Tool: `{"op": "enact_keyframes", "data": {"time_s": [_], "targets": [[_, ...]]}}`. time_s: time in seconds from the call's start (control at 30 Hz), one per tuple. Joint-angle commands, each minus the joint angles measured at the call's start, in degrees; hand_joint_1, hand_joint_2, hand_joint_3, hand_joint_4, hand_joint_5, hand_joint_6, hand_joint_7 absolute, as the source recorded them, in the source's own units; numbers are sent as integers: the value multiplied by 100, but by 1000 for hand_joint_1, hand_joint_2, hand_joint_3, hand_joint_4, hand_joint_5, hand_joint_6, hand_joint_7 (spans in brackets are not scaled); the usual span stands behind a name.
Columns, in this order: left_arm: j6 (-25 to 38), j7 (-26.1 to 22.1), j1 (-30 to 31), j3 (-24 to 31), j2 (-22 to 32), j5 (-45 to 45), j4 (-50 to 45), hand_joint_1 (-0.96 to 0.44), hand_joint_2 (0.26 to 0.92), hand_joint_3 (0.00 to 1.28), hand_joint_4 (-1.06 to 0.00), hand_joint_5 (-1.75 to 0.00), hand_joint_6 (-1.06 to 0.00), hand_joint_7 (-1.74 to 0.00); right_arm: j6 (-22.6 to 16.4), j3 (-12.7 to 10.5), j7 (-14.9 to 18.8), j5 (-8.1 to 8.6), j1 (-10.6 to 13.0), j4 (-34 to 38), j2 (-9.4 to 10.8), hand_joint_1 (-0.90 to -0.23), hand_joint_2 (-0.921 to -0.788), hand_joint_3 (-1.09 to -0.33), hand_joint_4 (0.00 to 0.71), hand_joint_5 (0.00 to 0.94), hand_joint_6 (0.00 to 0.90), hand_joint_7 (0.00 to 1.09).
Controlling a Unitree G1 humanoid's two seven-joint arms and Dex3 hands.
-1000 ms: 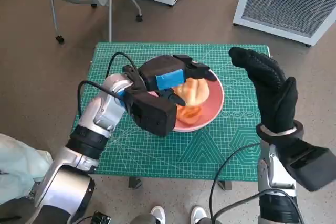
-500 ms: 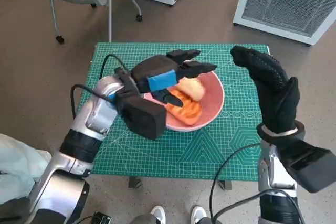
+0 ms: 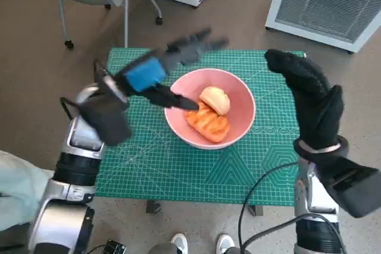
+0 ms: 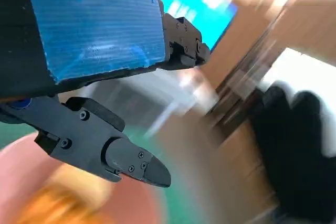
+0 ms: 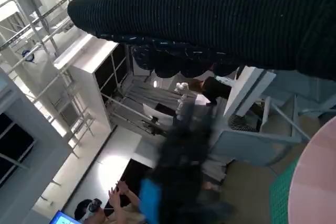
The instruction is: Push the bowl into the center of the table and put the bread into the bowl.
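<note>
Pink bowl [image 3: 210,108] sits near the middle of the green cutting mat [image 3: 178,165] on the table, with the bread [image 3: 209,113] inside it: a pale round piece touching an orange-brown piece. Left hand [image 3: 156,71] is raised over the mat just beside the bowl's far-left rim, fingers apart, holding nothing, blurred. Right hand [image 3: 309,99] is upright above the mat's right edge, fingers extended and close together, empty. A person [image 5: 118,203] shows dimly in the right wrist view
</note>
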Motion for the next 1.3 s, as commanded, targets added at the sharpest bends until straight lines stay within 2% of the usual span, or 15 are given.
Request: {"op": "enact_keyframes", "data": {"time_s": [0.03, 0.2, 0.4, 0.8, 1.07, 1.3], "targets": [[-420, 124, 194, 476, -550, -821, 209, -614, 915, 135, -66, -22, -268, -34, 176, -28, -101, -39, -121, -125, -63, -734, -921, -749, 133, 4, 4, 535], [-411, 92, 414, 781, -1040, -1565, 118, -662, 920, 249, -84, -22, -249, -26, 195, -9, -189, -181, -310, -123, -89, -723, -921, -754, 133, 3, 2, 542], [-146, -95, 634, 892, -1171, -1984, -175, -690, 921, 290, -92, -19, -219, -11, 118, 1, -209, -314, -532, 59, -116, -719, -921, -757, 132, 2, -1, 541], [-184, -187, 777, 980, -1319, -1975, -297, -703, 921, 272, -83, -6, -208, -5, 17, 19, -161, -430, -883, 426, -250, -714, -921, -757, 130, 1, -1, 509], [-393, -119, 755, 1004, -1407, -1810, -151, -679, 921, 270, -82, -4, -210, -5, 97, 4, -193, -489, -987, 476, -331, -720, -921, -754, 132, 2, -1, 499], [-536, -113, 720, 984, -1414, -1677, -53, -659, 921, 283, -60, 0, -191, 0, 215, -7, -198, -449, -1027, 451, -338, -720, -921, -752, 141, 5, 9, 504]]}}
